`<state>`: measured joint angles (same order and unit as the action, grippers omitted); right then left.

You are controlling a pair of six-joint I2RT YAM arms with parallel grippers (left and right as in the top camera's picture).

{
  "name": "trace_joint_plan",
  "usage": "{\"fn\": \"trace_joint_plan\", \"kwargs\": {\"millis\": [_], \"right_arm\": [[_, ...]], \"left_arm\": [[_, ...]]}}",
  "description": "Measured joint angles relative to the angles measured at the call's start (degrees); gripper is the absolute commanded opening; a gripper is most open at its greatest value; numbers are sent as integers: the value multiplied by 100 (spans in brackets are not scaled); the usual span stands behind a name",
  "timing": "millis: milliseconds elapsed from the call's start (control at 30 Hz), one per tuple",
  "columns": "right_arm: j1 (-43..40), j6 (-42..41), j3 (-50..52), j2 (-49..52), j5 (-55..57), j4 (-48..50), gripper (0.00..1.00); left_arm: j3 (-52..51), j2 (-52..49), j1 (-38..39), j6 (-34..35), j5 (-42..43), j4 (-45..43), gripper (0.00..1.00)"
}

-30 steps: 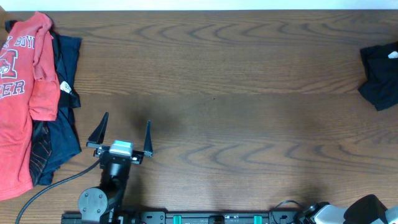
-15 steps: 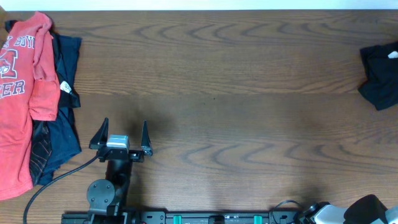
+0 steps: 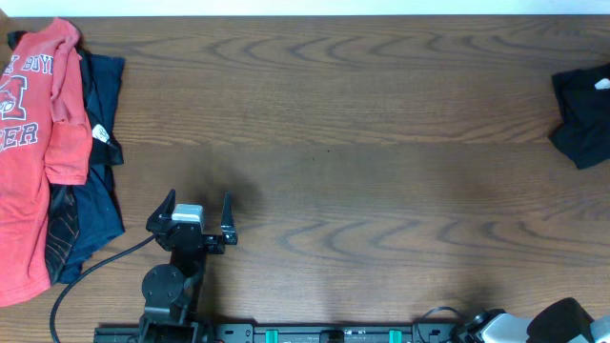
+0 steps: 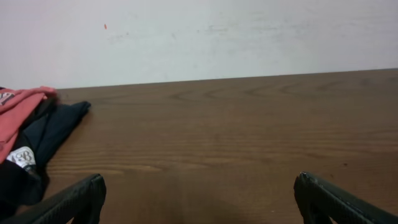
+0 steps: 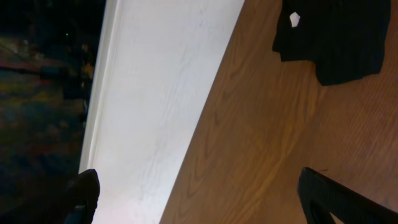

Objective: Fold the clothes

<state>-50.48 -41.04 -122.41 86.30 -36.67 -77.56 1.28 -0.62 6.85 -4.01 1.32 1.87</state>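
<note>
The clothes lie in two places. An orange-red lettered T-shirt (image 3: 29,152) is spread at the table's left edge over a navy garment (image 3: 95,195). A crumpled black shirt (image 3: 583,114) sits at the far right. My left gripper (image 3: 198,202) hovers open over bare wood, right of the navy garment, holding nothing. In the left wrist view its fingers (image 4: 74,202) frame empty table, with the T-shirt (image 4: 18,106) and navy garment (image 4: 56,127) off to the left. My right gripper (image 5: 205,193) is open and empty, and the black shirt (image 5: 339,34) lies beyond it.
The brown wooden table (image 3: 362,171) stretches between the two heaps. A white wall (image 4: 199,37) borders its far edge. A black cable (image 3: 95,272) trails from the left arm toward the front left. Part of the right arm (image 3: 562,322) shows at the front right corner.
My left gripper has drawn back a little toward the front edge, still open. The clothes and the right arm have not moved.
</note>
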Motion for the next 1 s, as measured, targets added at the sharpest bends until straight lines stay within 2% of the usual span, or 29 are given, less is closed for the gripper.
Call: {"fn": "trace_joint_plan", "kwargs": {"millis": [1000], "right_arm": [[0,0,0,0,0,0,99]], "left_arm": [[0,0,0,125,-2,4,98]]}}
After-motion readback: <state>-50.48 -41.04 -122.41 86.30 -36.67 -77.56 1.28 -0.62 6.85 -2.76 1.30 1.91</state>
